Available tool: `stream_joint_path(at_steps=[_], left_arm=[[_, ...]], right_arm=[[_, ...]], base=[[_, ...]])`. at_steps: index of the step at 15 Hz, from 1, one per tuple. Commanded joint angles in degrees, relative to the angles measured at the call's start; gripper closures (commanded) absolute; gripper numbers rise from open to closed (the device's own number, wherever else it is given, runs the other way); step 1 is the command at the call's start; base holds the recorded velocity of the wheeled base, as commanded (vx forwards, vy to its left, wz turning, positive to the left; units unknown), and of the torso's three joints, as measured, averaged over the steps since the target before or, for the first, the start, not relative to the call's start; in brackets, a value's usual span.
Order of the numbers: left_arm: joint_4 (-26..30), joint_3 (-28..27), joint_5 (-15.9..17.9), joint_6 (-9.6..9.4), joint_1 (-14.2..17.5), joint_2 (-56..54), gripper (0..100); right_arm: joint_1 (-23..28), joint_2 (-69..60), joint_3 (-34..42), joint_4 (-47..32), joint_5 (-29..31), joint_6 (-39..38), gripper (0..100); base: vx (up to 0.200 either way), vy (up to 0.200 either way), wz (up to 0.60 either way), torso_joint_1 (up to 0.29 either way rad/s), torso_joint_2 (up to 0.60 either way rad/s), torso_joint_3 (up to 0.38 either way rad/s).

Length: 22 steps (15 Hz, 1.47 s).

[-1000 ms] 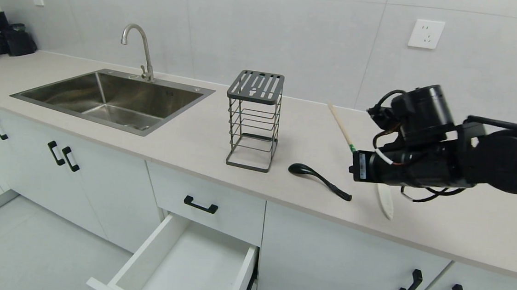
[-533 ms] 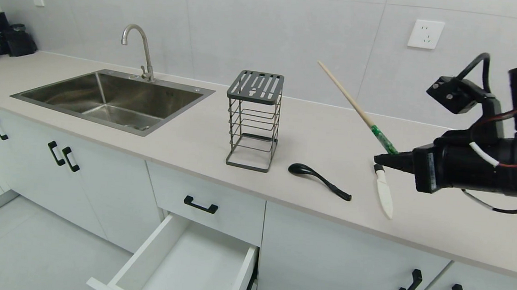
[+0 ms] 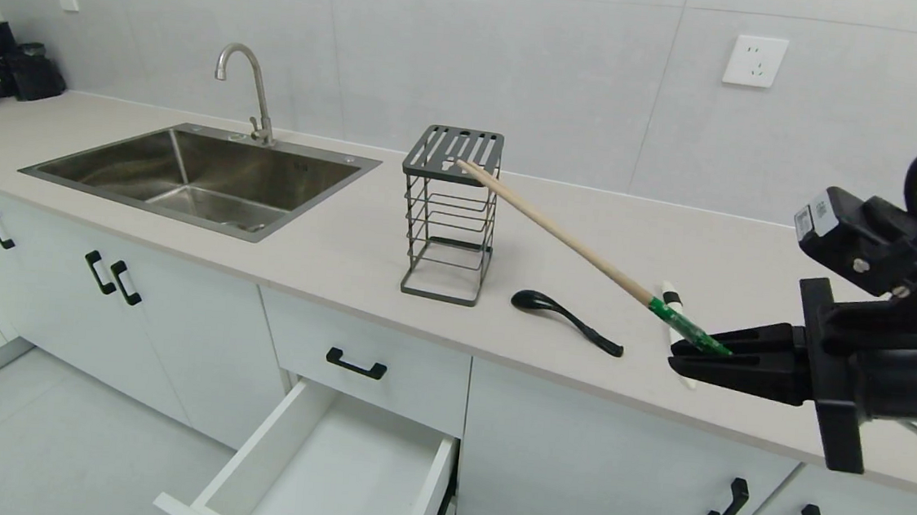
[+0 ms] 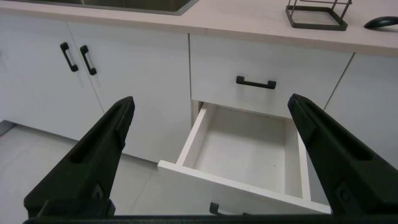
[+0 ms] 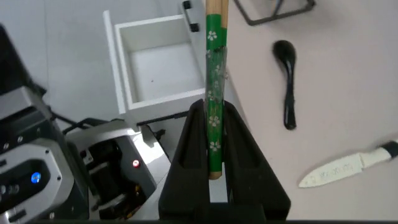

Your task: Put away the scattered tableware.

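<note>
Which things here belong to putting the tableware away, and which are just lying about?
Part of the job: wooden chopstick, held in the right gripper; black spoon and white knife on the counter; wire rack; open drawer.
Just there: sink, faucet, wall socket.

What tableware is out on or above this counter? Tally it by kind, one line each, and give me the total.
Chopsticks, one set, held in the right gripper: 1
Black spoon, lying on the counter: 1
White knife, lying on the counter: 1
Total: 3
</note>
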<state>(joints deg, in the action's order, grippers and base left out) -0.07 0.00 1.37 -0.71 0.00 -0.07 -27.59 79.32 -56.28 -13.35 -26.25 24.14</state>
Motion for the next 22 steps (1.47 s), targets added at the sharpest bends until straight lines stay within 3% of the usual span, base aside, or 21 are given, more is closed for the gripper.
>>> stream_joint_path(at_steps=[1,3,7,10,12,15,22], left_arm=[[-0.01,0.0,0.04,0.0,0.0,0.07,0],[-0.01,0.0,0.04,0.0,0.0,0.07,0],[-0.01,0.0,0.04,0.0,0.0,0.07,0],[-0.01,0.0,-0.05,0.0,0.0,0.07,0],[-0.01,0.0,0.04,0.0,0.0,0.07,0],[-0.01,0.0,0.04,0.0,0.0,0.07,0],[-0.01,0.0,0.04,0.0,0.0,0.07,0]], right_arm=[[-6.69,1.8,0.3,-0.19,0.14,0.3,100],[-10.82,4.44,1.79,0.43,1.2,0.56,100],[-19.08,11.38,4.16,2.54,8.76,0.38,100],[-23.13,19.03,4.16,10.98,9.55,-2.6,100],[-26.47,23.95,3.64,18.09,10.07,-8.58,100],[-27.43,26.67,3.11,19.68,11.3,-9.02,100],[-28.22,36.43,-8.93,19.06,11.57,-9.11,100]], base=[[0.0,0.0,0.0,0.0,0.0,0.0],[0.0,0.0,0.0,0.0,0.0,0.0],[0.0,0.0,0.0,0.0,0.0,0.0],[0.0,0.0,0.0,0.0,0.0,0.0],[0.0,0.0,0.0,0.0,0.0,0.0],[0.0,0.0,0.0,0.0,0.0,0.0],[0.0,0.0,0.0,0.0,0.0,0.0]])
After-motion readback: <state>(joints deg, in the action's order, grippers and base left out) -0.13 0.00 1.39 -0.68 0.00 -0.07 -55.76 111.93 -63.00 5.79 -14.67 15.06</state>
